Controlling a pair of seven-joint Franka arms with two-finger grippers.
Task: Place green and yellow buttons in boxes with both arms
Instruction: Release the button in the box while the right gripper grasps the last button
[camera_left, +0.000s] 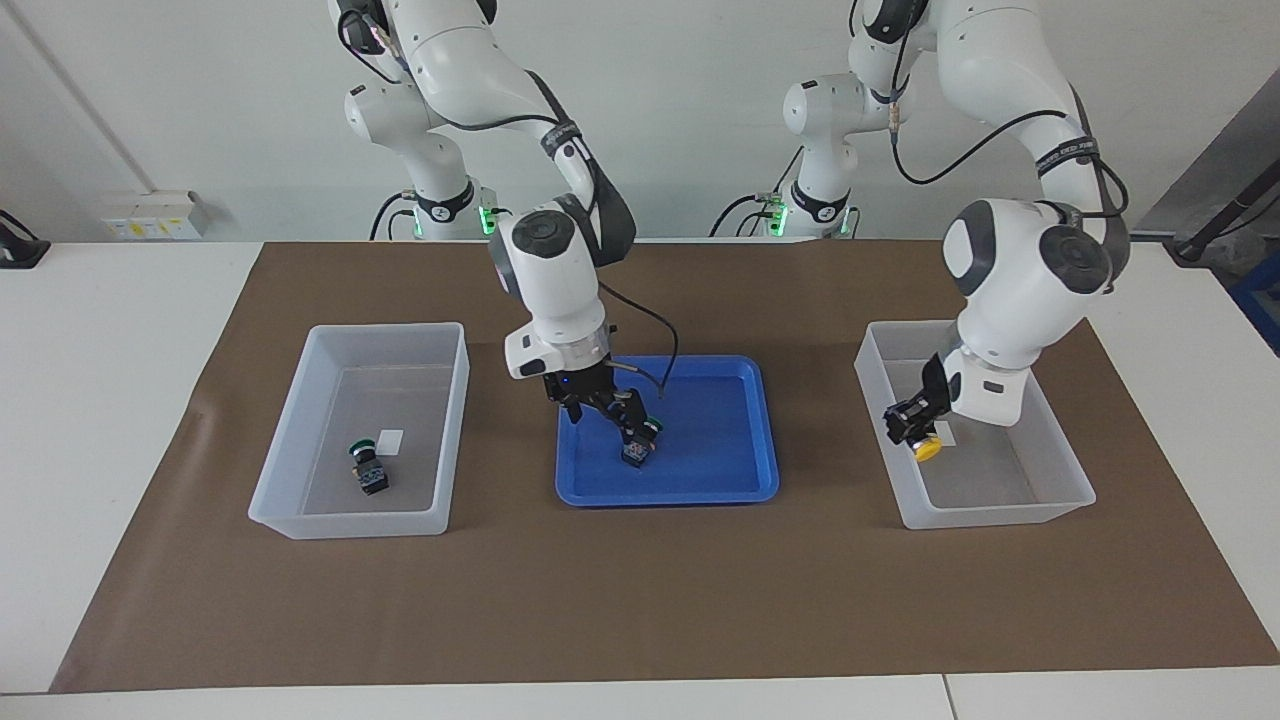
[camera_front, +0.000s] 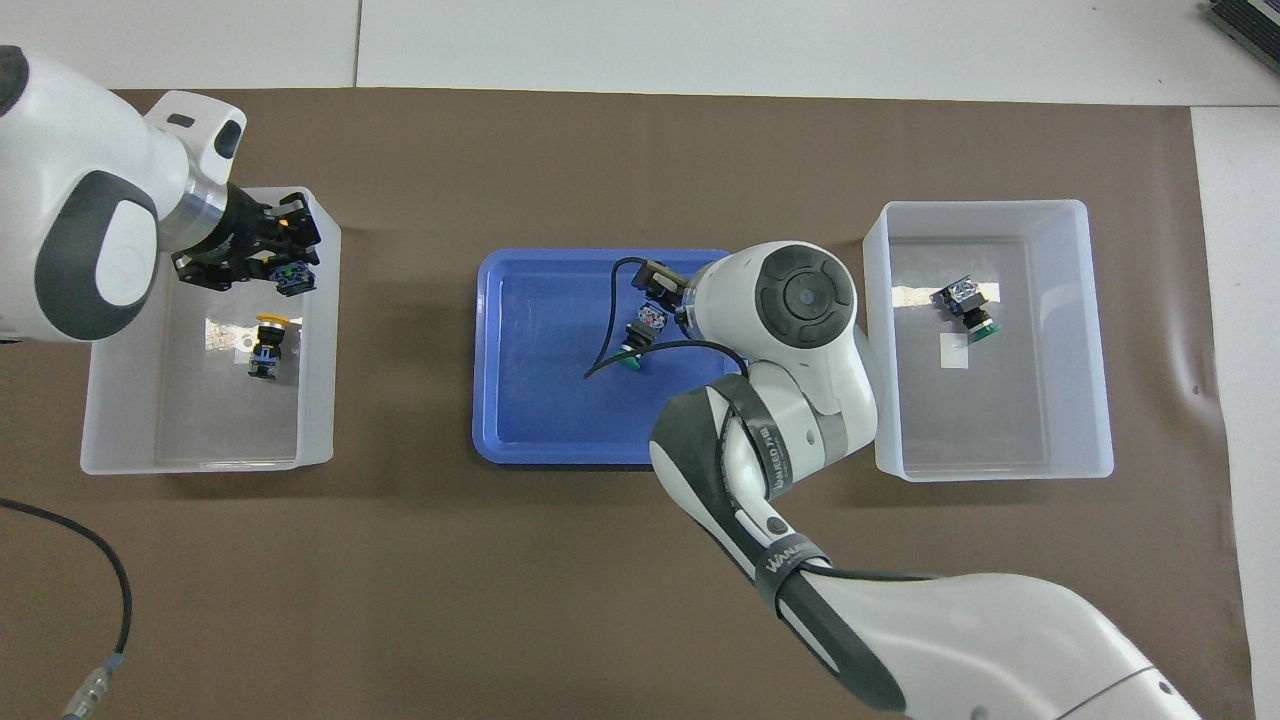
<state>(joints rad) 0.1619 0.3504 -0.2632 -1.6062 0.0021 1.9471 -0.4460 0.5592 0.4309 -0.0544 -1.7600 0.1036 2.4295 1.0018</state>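
My right gripper (camera_left: 632, 432) is open over the blue tray (camera_left: 720, 470), above a green button (camera_left: 640, 447) that touches the tray floor; it also shows in the overhead view (camera_front: 640, 335). Another green button (camera_left: 368, 468) lies in the box (camera_left: 388, 327) at the right arm's end. My left gripper (camera_left: 905, 425) hangs over the other box (camera_left: 1000, 518), shut on a button with a black and blue body (camera_front: 295, 276); its cap barely shows. A yellow button (camera_front: 268, 340) lies on that box's floor beside the label.
A brown mat (camera_left: 640, 600) covers the table under the tray and both boxes. The tray (camera_front: 540, 400) holds no other button. A black cable (camera_front: 100, 570) hangs above the mat from the left arm.
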